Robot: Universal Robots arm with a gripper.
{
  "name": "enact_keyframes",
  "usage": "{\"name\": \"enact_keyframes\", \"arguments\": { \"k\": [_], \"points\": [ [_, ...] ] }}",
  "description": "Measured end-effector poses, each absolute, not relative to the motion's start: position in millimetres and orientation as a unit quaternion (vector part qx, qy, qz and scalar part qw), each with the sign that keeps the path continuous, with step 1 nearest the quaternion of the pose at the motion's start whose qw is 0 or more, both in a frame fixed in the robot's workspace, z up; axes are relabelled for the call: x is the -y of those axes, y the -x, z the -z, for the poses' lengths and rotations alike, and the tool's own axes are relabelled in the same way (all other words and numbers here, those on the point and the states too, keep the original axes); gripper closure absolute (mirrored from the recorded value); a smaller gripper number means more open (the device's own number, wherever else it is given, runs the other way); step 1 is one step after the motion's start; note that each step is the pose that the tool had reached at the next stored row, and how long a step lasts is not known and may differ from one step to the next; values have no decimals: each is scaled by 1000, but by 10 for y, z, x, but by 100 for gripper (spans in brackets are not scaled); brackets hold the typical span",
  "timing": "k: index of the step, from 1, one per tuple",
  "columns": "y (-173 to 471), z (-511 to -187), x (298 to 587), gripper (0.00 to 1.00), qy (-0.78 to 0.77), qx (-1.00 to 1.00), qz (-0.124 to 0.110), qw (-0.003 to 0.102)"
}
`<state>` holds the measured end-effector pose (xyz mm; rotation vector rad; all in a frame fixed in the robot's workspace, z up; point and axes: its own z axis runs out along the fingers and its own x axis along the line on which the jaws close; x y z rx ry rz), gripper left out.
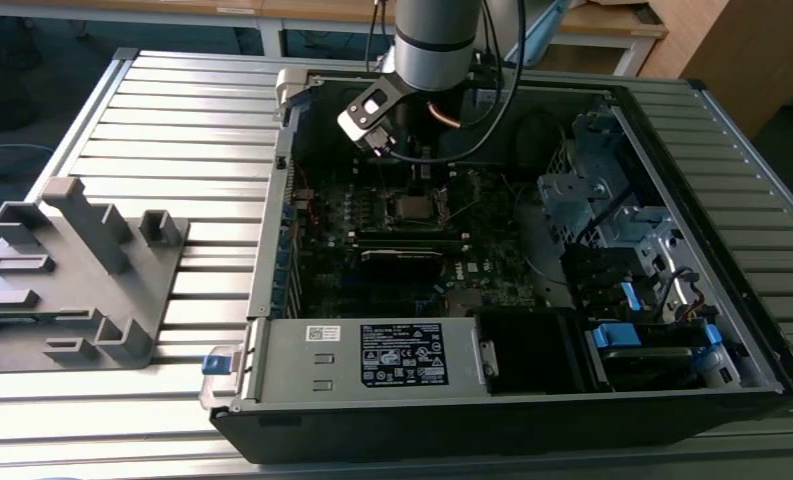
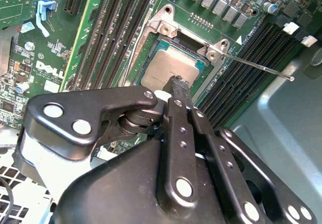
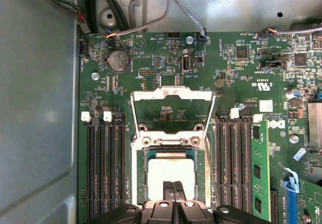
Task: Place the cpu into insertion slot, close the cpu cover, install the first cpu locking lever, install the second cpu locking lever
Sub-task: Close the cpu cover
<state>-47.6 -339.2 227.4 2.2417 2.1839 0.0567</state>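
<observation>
Exterior view: noted arm (image 1: pixel 436 35) hanging into open computer case (image 1: pixel 503 425) on slatted table (image 1: pixel 169 110). Located insertion slot (image 1: pixel 414 207) mid-motherboard, near the arm's end. Logged grey fixture (image 1: pixel 76 270) on the exterior view's left, well apart from the case.

Second wrist view: found cpu (image 2: pixel 166 68) lying flat inside the slot. Recorded gripper (image 2: pixel 177 85) narrowed right down, fingers pressed together, nothing between them, tips at the cpu's edge. Cannot tell actual contact. Marked thin locking lever (image 2: pixel 256 65) angled out over the memory slots (image 2: pixel 241 83).

First wrist view: confirmed cpu seated. Saw cpu cover (image 3: pixel 173 90) standing open, with bare board showing through its window.
</observation>
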Motion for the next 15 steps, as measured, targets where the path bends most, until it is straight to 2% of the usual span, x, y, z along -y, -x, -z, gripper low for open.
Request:
{"name": "enact_keyframes", "arguments": {
  "k": [15],
  "points": [
    [476,-2407,3393,89,-716,-698,-18,6]
  ]
}}
